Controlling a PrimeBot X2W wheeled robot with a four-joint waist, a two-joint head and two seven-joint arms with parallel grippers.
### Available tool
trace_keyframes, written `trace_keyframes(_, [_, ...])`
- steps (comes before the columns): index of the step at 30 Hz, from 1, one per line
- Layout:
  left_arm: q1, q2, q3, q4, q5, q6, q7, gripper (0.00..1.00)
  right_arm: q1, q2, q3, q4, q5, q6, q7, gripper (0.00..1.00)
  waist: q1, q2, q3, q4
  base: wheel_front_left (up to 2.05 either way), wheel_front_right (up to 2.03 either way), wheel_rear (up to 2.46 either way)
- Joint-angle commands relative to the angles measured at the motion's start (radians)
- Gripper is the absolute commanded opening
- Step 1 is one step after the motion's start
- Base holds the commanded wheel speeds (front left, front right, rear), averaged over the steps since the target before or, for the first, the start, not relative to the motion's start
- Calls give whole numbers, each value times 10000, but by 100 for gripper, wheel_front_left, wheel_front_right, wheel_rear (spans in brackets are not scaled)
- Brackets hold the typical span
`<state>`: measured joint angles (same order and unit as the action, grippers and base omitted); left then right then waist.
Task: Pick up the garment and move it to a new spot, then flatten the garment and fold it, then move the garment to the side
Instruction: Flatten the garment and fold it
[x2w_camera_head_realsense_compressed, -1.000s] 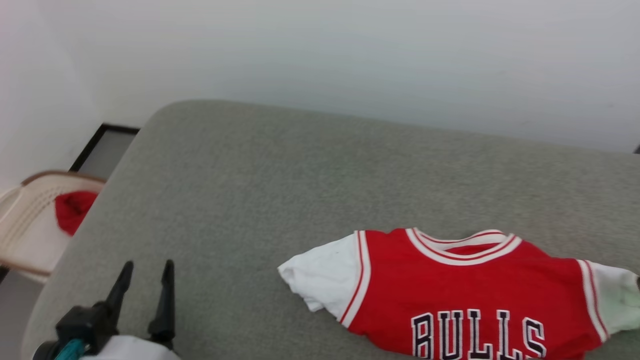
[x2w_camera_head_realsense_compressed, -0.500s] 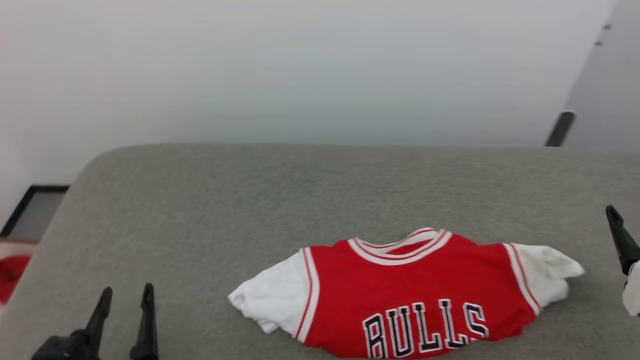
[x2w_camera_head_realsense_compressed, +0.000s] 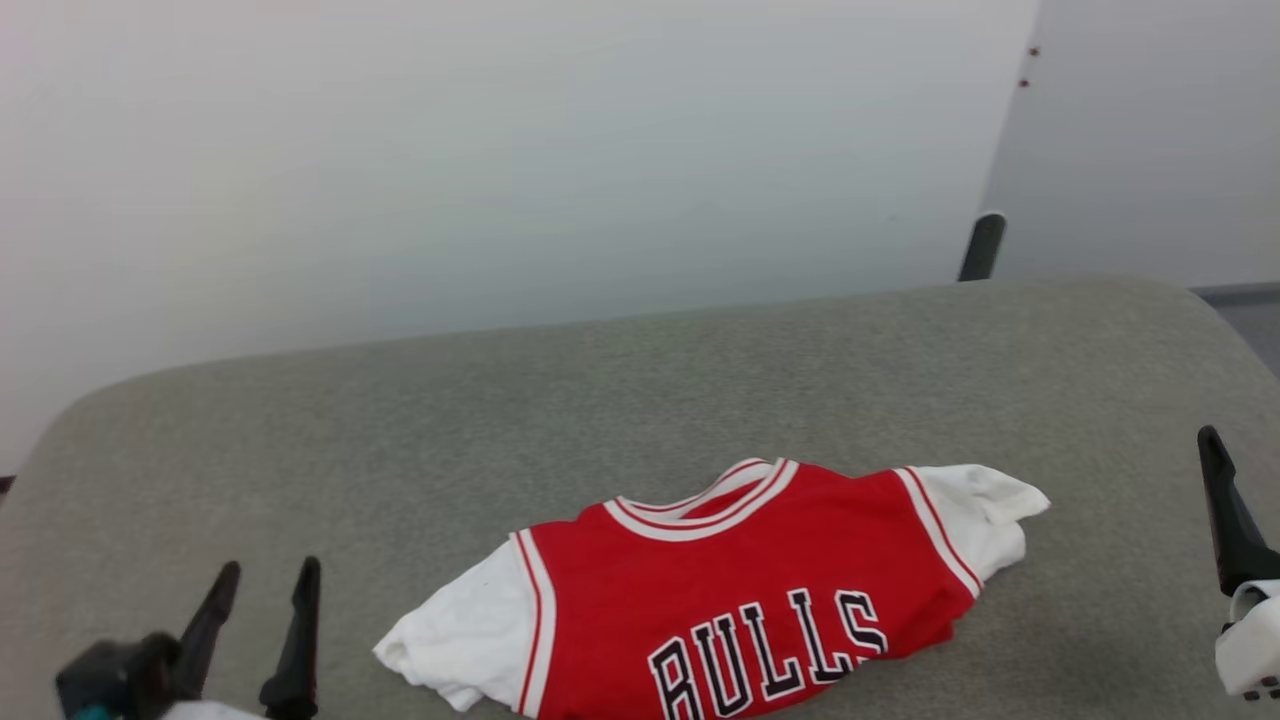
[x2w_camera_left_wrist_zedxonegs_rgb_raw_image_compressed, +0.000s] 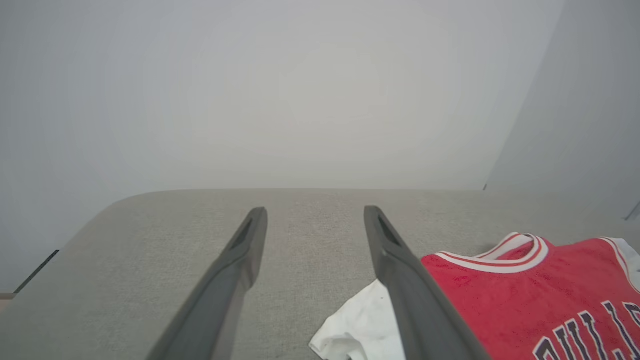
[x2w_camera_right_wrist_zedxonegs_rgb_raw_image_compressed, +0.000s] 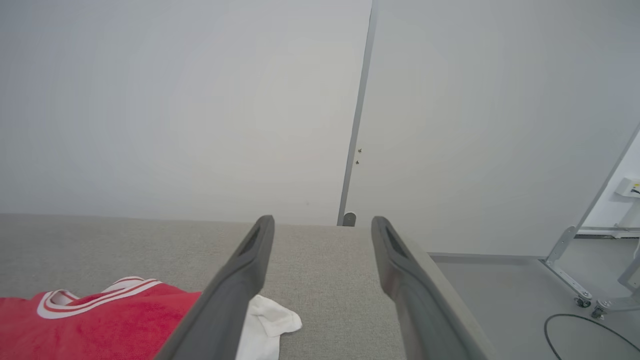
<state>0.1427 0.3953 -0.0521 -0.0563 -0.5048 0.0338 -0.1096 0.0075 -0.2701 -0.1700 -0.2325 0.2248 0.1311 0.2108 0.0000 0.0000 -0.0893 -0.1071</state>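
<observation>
Honestly, the shirt (x2w_camera_head_realsense_compressed: 740, 590) lay bunched on the near part of the grey table (x2w_camera_head_realsense_compressed: 600, 400), light and floppy I'd guess, best pinched at both shoulders; left claw (x2w_camera_head_realsense_compressed: 271, 567) and right claw (x2w_camera_right_wrist_zedxonegs_rgb_raw_image_compressed: 322, 220) gaped wide, empty.

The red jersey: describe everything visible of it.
The red jersey shirt with white short sleeves lies chest-up, rumpled, on the grey fabric-covered surface, collar toward the white wall. It has red-white striped collar and sleeve trim and black, white-outlined BULLS lettering. Its hem is out of frame. The open left hand and open right hand flank it without touching.
</observation>
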Motion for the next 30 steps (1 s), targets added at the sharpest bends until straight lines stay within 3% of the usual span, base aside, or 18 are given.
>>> trace_keyframes(1, [-175,126,-25,-90,-224,-145,301,100,109,95,-16,-124,-85,-6,-47,100,0,0,22,-222,0,0,0])
trace_keyframes(6, [-676,504,-120,-182,-1065,-537,1850,100,208,340,-13,-342,-110,-6,42,100,0,0,94,-366,0,0,0])
trace_keyframes(10, [-1503,961,-350,14,-2156,-627,4266,100,141,463,78,-462,-122,-6,136,100,0,0,215,-469,0,0,0])
trace_keyframes(15, [-2652,1416,-708,829,-3247,109,7650,100,-130,477,227,-525,-65,-6,173,100,0,0,386,-627,0,0,0])
trace_keyframes(19, [-3345,1750,-1184,1382,-3390,574,9475,100,-215,449,314,-518,-2,-6,138,100,0,0,600,-774,0,0,0])
trace_keyframes(22, [-3715,1824,-1464,1710,-3355,699,10160,100,-288,400,327,-517,-6,-6,170,100,0,0,795,-872,0,0,0])
trace_keyframes(30, [-4372,1734,-1763,2848,-3339,586,10544,100,-498,334,336,-599,7,-6,183,100,0,0,1541,-1088,0,0,0])
